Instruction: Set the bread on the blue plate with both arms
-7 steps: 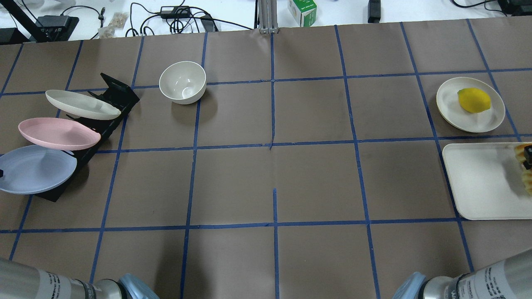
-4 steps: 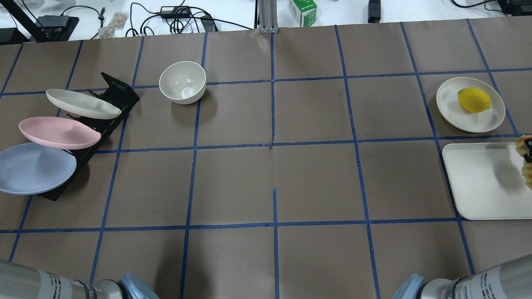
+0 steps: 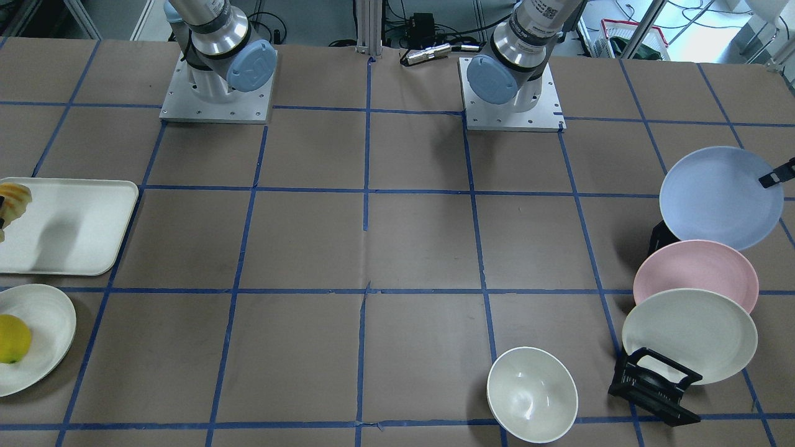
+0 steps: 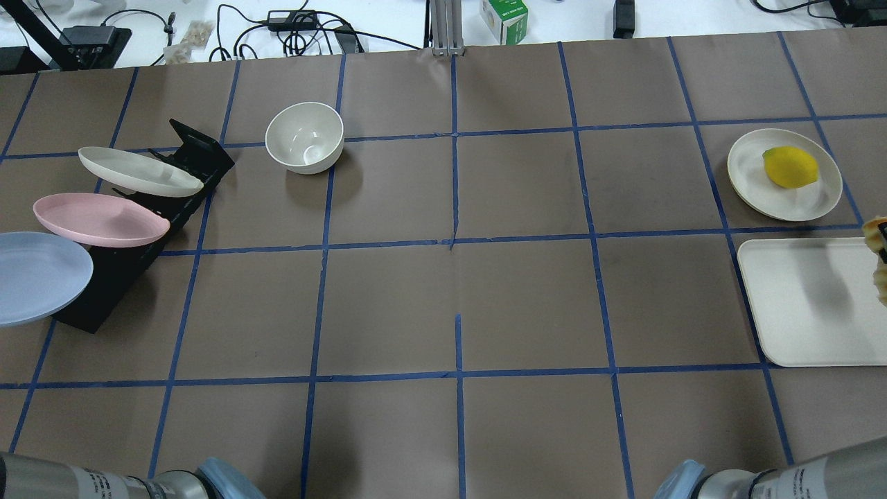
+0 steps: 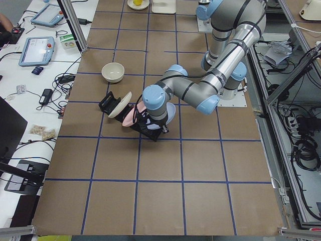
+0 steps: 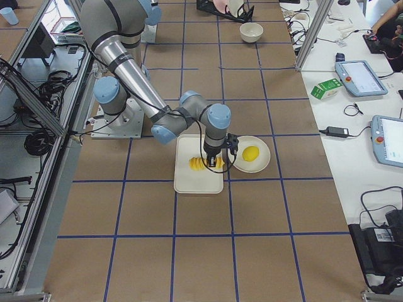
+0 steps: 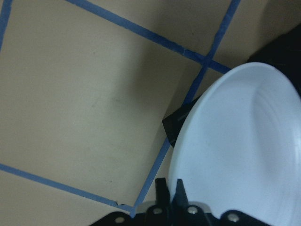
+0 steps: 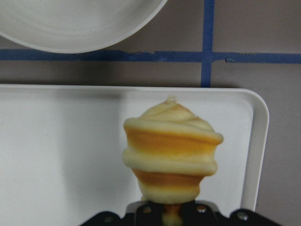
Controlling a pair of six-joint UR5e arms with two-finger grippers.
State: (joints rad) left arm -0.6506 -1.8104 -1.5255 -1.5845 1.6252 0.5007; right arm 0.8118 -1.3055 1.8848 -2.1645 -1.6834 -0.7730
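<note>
At opposite ends of the table (image 4: 527, 305): blue plate (image 4: 38, 277) and bread (image 8: 171, 150), each gripped.
The plate hangs tilted beside the black rack (image 4: 118, 277), its rim pinched between the left gripper's (image 7: 170, 188) fingers, a grip the left wrist view shows up close. The bread, clamped mid-row by the right gripper (image 6: 218, 162), hangs above the white tray (image 4: 797, 305); overhead, the frame edge cuts it off.

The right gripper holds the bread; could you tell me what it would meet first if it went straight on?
Most likely the tray: the right gripper points down over it, so the bread it holds would touch first. It hangs just above it.
</note>
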